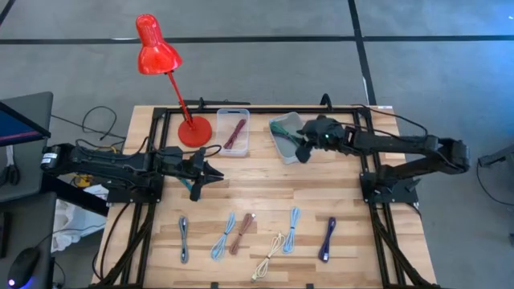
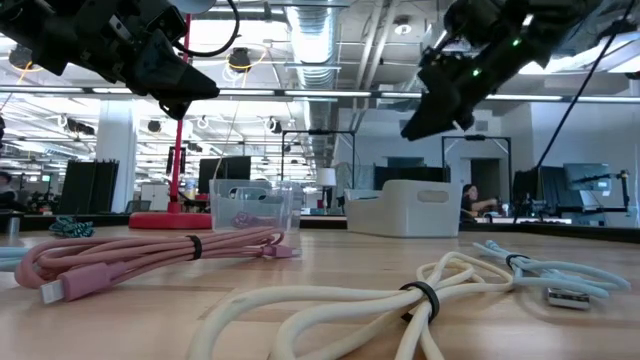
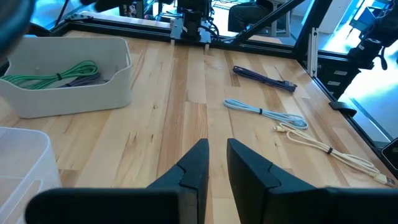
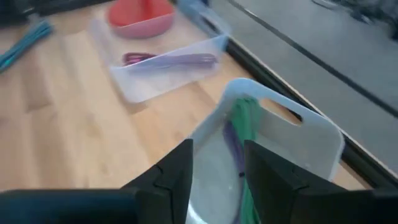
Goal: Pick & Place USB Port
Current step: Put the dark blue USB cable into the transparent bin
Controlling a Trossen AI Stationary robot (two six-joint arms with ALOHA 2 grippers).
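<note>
Several bundled USB cables lie in a row near the table's front edge, among them a grey one [image 1: 183,238], a cream one [image 1: 269,255] and a purple one [image 1: 328,239]. A green cable [image 4: 245,118] and a purple cable [image 4: 235,146] lie in the white bin [image 1: 281,144] at the back. My right gripper [image 4: 217,155] hangs open above that bin with nothing between its fingers. My left gripper [image 1: 202,172] hovers over the table's left middle, its fingers [image 3: 200,155] a narrow gap apart and empty.
A clear bin [image 1: 235,120] holding a maroon cable [image 1: 235,135] stands left of the white bin. A red desk lamp [image 1: 157,48] stands on its base [image 1: 194,131] at the back left. Bare wood lies between the bins and the cable row.
</note>
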